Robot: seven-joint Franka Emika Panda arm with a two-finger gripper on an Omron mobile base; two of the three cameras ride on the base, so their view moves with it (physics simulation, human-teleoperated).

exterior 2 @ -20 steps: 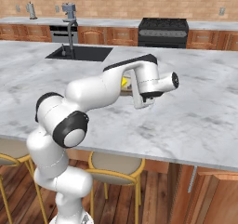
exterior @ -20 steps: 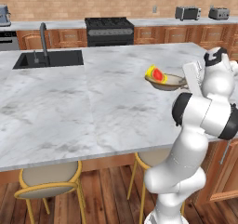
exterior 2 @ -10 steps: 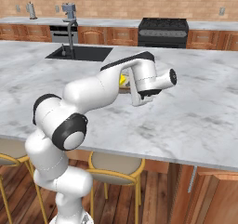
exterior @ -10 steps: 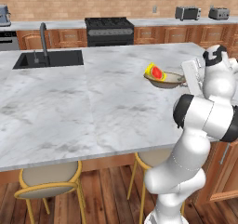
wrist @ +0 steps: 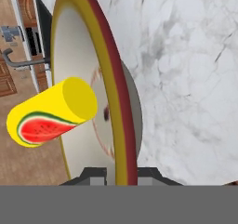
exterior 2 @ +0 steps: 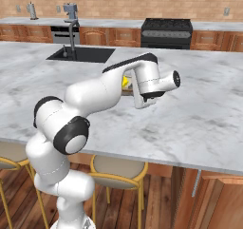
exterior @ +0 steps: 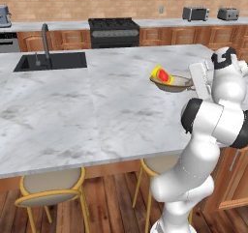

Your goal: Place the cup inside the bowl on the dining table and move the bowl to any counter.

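The marble surface (exterior: 72,116) spreads wide, with a black sink (exterior: 51,61) at its far left. Above its right side the bowl (exterior: 170,83) hangs lifted, the jaws clamped on its rim. The yellow cup (exterior: 161,74) lies tilted inside the bowl.

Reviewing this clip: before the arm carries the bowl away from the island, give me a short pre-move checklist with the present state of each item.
1. Cup inside the bowl: ok; it leans tilted against the inner side.
2. Gripper on the bowl's rim: ok; in the hand view the jaws sit one on each side of the rim.
3. Bowl lifted off the dining table: ok; the left base view shows it above the marble.
4. Bowl level: not ok; it looks slightly tilted, so the cup might roll.
5. Free spot on the counter: ok; there is clear space beside the stove and toasters.
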